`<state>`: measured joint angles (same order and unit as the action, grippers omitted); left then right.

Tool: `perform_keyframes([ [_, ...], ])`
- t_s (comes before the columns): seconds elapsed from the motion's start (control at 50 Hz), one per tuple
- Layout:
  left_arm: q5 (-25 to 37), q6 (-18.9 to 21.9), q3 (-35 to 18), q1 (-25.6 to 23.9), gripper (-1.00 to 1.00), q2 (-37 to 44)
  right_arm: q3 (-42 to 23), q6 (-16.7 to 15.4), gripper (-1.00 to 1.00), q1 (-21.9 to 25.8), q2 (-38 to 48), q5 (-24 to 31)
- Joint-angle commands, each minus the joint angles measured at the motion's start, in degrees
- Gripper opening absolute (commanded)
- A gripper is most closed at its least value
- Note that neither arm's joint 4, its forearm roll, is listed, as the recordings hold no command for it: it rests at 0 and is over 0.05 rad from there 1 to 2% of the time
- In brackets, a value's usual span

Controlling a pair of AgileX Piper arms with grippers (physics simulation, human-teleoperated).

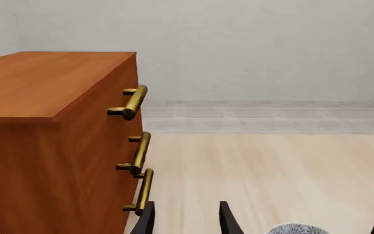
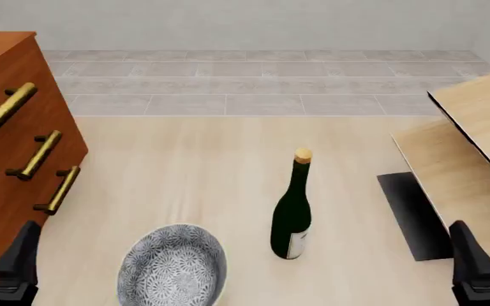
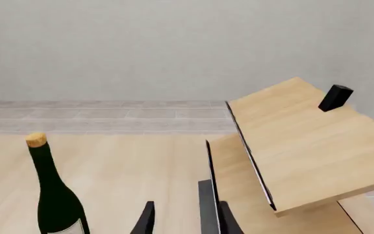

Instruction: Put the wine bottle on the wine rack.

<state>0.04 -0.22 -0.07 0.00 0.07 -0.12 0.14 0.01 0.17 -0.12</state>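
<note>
Upright on the table (image 2: pixel 228 159), the wine bottle (image 2: pixel 293 217) is the landmark: dark green glass, tan cork on top, white label near its base, nothing touching it. To its right, well apart, stands the wine rack (image 2: pixel 475 146), pale slanted boards with thin black edges on a flat black base (one small black block sits on the upper board in the right wrist view). Left of the bottle and nearer the camera lies a patterned grey bowl (image 2: pixel 173 268). Farther left is a reddish-brown drawer cabinet (image 2: pixel 7 172) with three brass handles. The left gripper (image 1: pixel 185 219) and the right gripper (image 3: pixel 185 217) both show their fingers parted with nothing between them.
</note>
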Motion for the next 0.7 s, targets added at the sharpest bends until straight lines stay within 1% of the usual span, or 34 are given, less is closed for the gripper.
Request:
perform_keyframes([
  [0.02, 0.13, -0.59, -0.25, -0.31, 1.00, 0.09, -0.50, -1.00, 1.00, -0.69, 3.07, -1.84],
  [0.08, -0.25, -0.88, -0.46, -0.17, 1.00, 0.03, -0.89, -0.59, 1.00, -0.48, 2.56, -1.38],
  [0.1, -0.32, -0.47, -0.45, -0.30, 1.00, 0.01, -0.89, -1.37, 1.00, -0.48, 3.57, -2.00],
  [0.14, -0.44, -0.80, -0.57, 0.16, 1.00, -0.02, -1.35, -1.17, 1.00, -0.65, 4.20, -2.35],
  [0.16, -0.43, -0.77, -0.59, 0.05, 1.00, -0.02, -1.28, -1.61, 1.00, -0.87, 5.82, -3.42],
  [0.22, -0.37, -0.22, -0.50, -0.20, 1.00, -0.02, -1.86, -1.95, 1.00, -0.63, 6.18, -3.67],
  [0.3, -0.34, -0.08, -0.53, 0.05, 1.00, 0.00, -2.93, -2.44, 1.00, 0.30, 10.06, -6.85],
  [0.44, -0.10, -0.31, -0.54, -0.28, 1.00, -0.03, -5.64, -2.99, 1.00, 3.71, 17.64, -12.39],
  [0.46, -0.19, -0.34, -0.46, -0.38, 1.00, -0.04, -5.79, -3.25, 1.00, 3.78, 21.13, -14.08],
  [0.48, -0.26, -0.40, -0.37, -0.28, 1.00, -0.04, -5.80, -3.51, 1.00, 4.51, 22.10, -15.18],
  [0.52, -0.41, -0.57, -0.23, -0.12, 1.00, -0.05, -6.62, -2.90, 1.00, 6.03, 23.60, -16.18],
  [0.56, -0.43, -0.66, -0.12, -0.01, 1.00, -0.05, -7.41, -3.21, 1.00, 6.83, 25.34, -16.94],
  [0.7, -0.53, -0.56, -0.06, -0.29, 1.00, -0.05, -10.58, -2.81, 1.00, 10.30, 29.50, -17.08],
])
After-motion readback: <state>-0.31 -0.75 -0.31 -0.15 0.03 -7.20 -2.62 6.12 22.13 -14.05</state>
